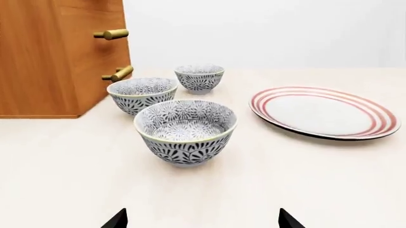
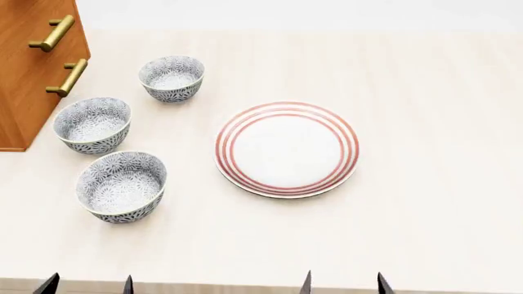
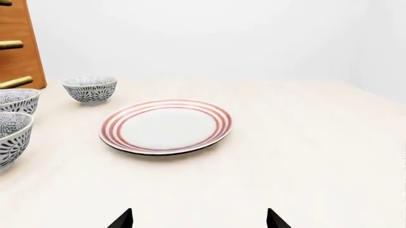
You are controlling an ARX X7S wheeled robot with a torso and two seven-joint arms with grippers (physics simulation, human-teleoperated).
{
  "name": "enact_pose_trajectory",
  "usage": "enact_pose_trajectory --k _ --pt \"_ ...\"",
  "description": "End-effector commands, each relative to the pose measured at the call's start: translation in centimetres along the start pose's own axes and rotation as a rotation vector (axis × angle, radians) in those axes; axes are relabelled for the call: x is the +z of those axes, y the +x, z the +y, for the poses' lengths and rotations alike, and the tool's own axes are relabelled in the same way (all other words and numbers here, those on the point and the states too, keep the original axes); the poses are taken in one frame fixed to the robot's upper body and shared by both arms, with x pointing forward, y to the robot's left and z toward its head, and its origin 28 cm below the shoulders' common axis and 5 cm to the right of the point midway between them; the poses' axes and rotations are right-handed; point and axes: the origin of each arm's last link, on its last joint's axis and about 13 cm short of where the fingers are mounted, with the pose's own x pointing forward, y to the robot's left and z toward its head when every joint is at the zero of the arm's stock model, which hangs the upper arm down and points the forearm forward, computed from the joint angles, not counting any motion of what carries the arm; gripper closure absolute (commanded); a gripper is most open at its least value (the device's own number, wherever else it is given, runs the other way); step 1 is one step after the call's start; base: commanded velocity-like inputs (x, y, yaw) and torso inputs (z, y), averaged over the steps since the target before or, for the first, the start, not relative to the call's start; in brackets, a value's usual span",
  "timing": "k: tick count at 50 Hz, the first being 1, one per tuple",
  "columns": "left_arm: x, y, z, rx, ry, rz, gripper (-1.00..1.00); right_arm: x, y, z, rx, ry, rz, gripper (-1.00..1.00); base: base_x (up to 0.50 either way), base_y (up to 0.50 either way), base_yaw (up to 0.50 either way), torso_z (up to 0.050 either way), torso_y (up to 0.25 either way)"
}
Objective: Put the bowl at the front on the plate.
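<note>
Left wrist view: task not started. The bowl [image 1: 185, 130] sits on the table [image 1: 266, 180], nearest the camera, with the left gripper [image 1: 201, 219] showing only its two dark fingertips wide apart, nothing between them, short of the bowl. Two more bowls behind it: middle bowl [image 1: 142, 94] and far bowl [image 1: 199, 77]. The plate [image 1: 324, 112] lies to the right, bare. A wooden cabinet [image 1: 57, 57] with brass handles [image 1: 114, 34] stands far left.

Head view: the bowl [image 2: 122, 185] is at front left, apart from the plate [image 2: 287, 149], which is centre and holds nothing. Left gripper [image 2: 88, 285] tips at the near edge, spread, well short of the bowl. Right gripper [image 2: 343, 284] tips also spread and empty, near edge, in front of the plate. Everything is left to do: reach, grasp, lift, carry right, set down.

Right wrist view: plate [image 3: 165, 126] ahead, bare; the bowl [image 3: 11, 137] is cut off at the edge of the picture. Right gripper [image 3: 198, 219] tips apart, holding nothing.

Surface: pale cream tabletop, smooth, faint wood grain, flat. Room: plain white wall behind, no other furniture visible.
</note>
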Motion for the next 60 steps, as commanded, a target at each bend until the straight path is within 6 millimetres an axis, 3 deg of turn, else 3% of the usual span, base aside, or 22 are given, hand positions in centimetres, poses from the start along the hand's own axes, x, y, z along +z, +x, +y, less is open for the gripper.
enact_pose_trajectory --k 1,4,18,27,34,41,60 --pt "3.8 -0.2 -0.5 -0.019 -0.014 -0.014 -1.0 4.2 0.5 -0.1 0.011 -0.048 -0.027 -1.0 0.0 0.0 0.0 0.0 0.0" --pt "6.7 0.0 -0.5 -0.017 -0.011 -0.044 -1.0 5.8 0.4 -0.4 0.001 -0.066 -0.031 -1.0 0.0 0.0 0.0 0.0 0.0" --pt "11.8 1.4 -0.7 -0.023 0.014 -0.083 -1.0 12.2 0.2 -1.4 -0.008 -0.147 -0.116 -1.0 0.0 0.0 0.0 0.0 0.0" --pt "15.9 1.4 -1.4 -0.077 -0.001 -0.146 -1.0 15.5 0.9 -1.3 0.025 -0.148 -0.154 -1.0 0.0 0.0 0.0 0.0 0.0" --pt "19.4 2.4 -2.0 -0.11 -0.021 -0.179 -1.0 19.4 0.9 -1.7 0.035 -0.16 -0.225 -1.0 0.0 0.0 0.0 0.0 0.0" --pt "22.7 1.6 -2.2 -0.141 -0.04 -0.231 -1.0 22.8 0.5 -1.9 0.07 -0.214 -0.269 -1.0 0.0 0.0 0.0 0.0 0.0" --pt "29.3 1.5 -2.4 -0.148 -0.057 -0.298 -1.0 28.3 0.6 -2.1 0.086 -0.314 -0.333 -1.0 0.0 0.0 0.0 0.0 0.0"
